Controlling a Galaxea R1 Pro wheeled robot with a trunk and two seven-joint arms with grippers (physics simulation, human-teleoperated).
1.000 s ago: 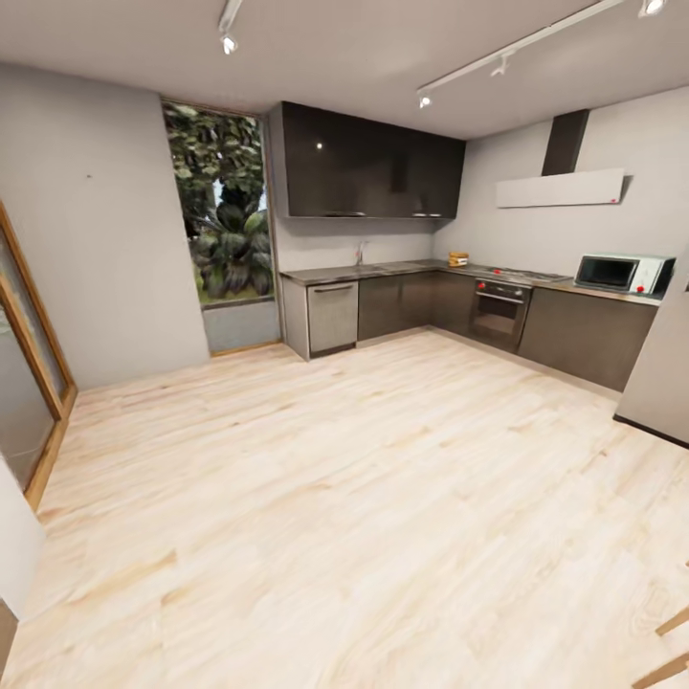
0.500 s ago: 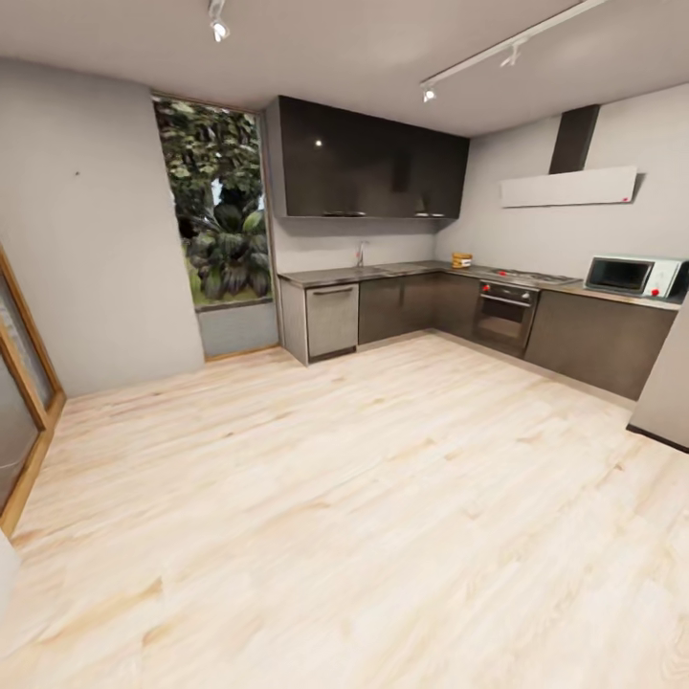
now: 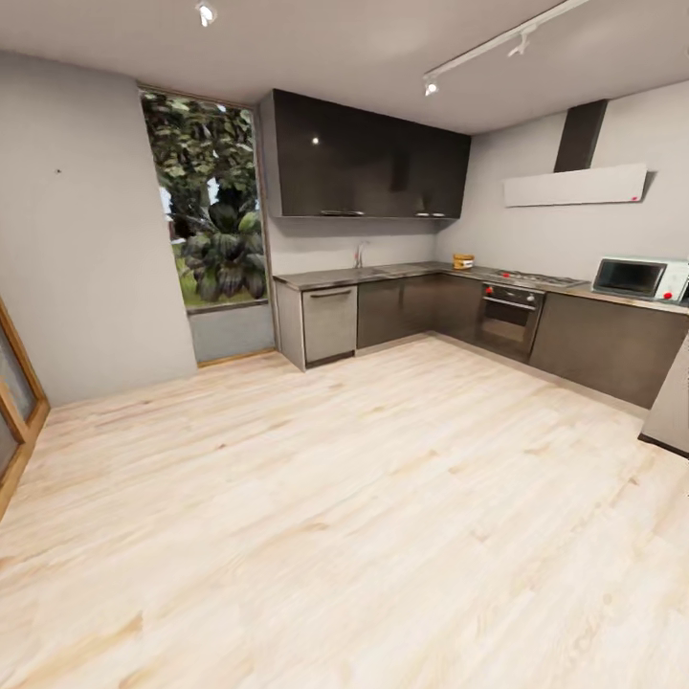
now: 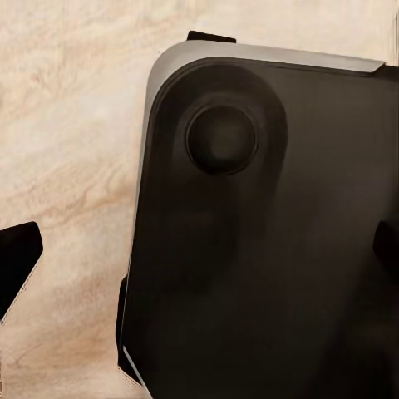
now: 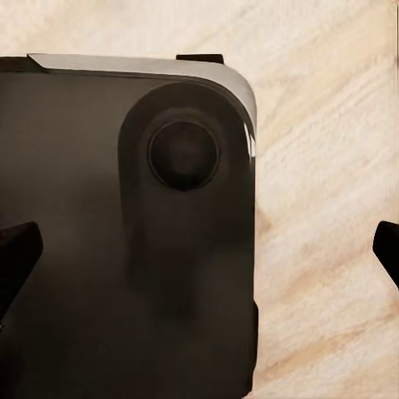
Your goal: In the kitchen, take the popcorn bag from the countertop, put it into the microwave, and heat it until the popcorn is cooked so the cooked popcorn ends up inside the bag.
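Note:
Across the room, a small tan popcorn bag (image 3: pixel 463 260) stands on the grey countertop (image 3: pixel 383 274) near the corner, beside the hob. The pale microwave (image 3: pixel 639 278) with its dark door sits on the counter at the far right. In the left wrist view, my left gripper (image 4: pixel 199 258) is open, its dark fingertips (image 4: pixel 18 264) wide apart over the robot's black base. My right gripper (image 5: pixel 199 253) is open in the same way, with nothing between its fingertips (image 5: pixel 17 256).
Pale wooden floor (image 3: pixel 335 498) stretches between me and the L-shaped kitchen. A built-in oven (image 3: pixel 509 321), a steel dishwasher front (image 3: pixel 329 323) and dark upper cabinets (image 3: pixel 364 163) line the walls. A grey unit (image 3: pixel 670 411) juts in at the right edge.
The whole head view has shifted: the camera has moved, so the window and left wall slid left and the microwave slid toward the right edge. No object in the room has moved.

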